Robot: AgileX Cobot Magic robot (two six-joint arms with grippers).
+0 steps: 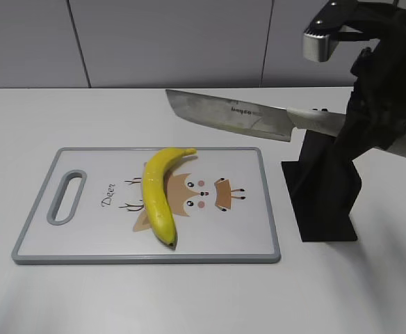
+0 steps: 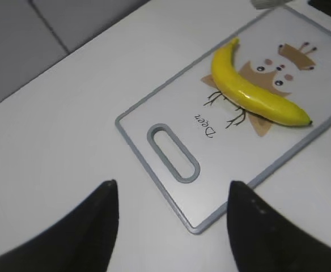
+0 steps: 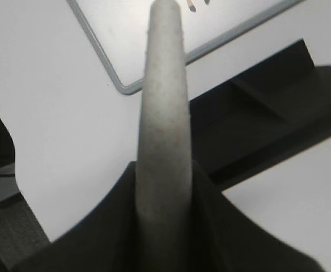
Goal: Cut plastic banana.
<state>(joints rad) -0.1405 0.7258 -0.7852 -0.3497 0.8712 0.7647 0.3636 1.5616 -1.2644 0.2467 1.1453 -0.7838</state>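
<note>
My right hand [image 3: 162,192] grips the knife [image 1: 231,115] by its handle, the banana [image 1: 160,195] lying on the board [image 1: 43,243] below-left of it; my left hand [image 2: 171,226] hangs wide apart.

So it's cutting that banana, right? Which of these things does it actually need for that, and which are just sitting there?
Needed for the job:
- banana, whole, lying on the board
- cutting board under it
- knife, held in the air by the right gripper

Just there:
- black knife stand beside the board
- left gripper, jaws open and empty, hanging above the table near the board's handle end
</note>
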